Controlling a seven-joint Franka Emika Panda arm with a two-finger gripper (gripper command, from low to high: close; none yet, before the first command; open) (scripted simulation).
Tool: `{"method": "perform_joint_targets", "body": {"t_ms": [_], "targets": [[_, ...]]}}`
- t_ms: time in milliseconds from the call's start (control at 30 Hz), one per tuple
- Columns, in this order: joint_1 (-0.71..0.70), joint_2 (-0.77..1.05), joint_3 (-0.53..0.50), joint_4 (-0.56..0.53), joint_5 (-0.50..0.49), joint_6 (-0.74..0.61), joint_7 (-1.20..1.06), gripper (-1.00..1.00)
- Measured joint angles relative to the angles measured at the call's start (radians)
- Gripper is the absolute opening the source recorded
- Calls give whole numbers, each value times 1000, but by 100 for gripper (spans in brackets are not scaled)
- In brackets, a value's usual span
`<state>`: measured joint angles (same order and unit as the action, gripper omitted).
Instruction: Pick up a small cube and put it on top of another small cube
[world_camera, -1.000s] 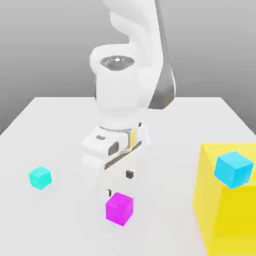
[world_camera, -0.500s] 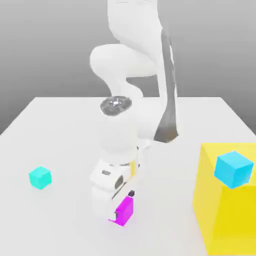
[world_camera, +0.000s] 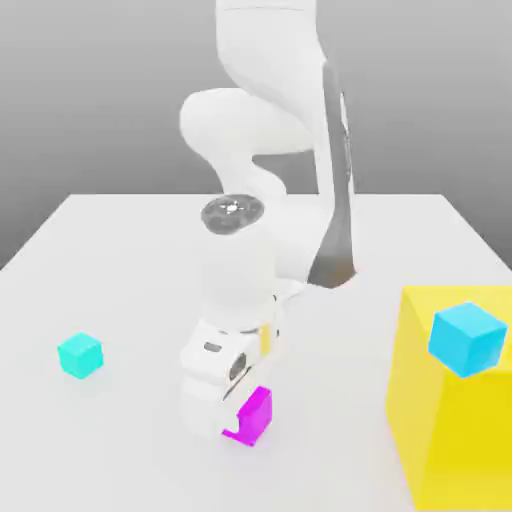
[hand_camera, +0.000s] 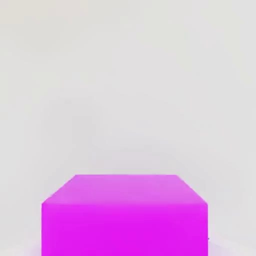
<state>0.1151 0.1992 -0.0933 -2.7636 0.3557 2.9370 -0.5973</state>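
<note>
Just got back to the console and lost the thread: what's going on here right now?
The arm has come down over the small magenta cube near the table's front, and its gripper has shut on it. The cube appears to be on the table, not yet lifted. A turquoise cube sits apart at the exterior view's left. At the right stands a big yellow block with a sky-blue cube at its top.

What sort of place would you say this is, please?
Probably a simulated tabletop test scene: a plain white table against a blank grey backdrop, bearing only flat-coloured blocks such as the magenta cube and big yellow block.
</note>
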Motion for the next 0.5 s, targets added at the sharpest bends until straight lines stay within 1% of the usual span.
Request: {"method": "perform_joint_targets", "body": {"t_ms": [100,167,333,400,500], "targets": [[17,-48,-28,-11,-50,-36,38,-100],[28,-82,-52,-20,-106,-57,80,-100],[25,-163,-102,-44,-305,-98,238,-100],[40,-167,-98,-9,-339,-128,307,-100],[92,-174,-77,89,-382,-207,396,-100]]}}
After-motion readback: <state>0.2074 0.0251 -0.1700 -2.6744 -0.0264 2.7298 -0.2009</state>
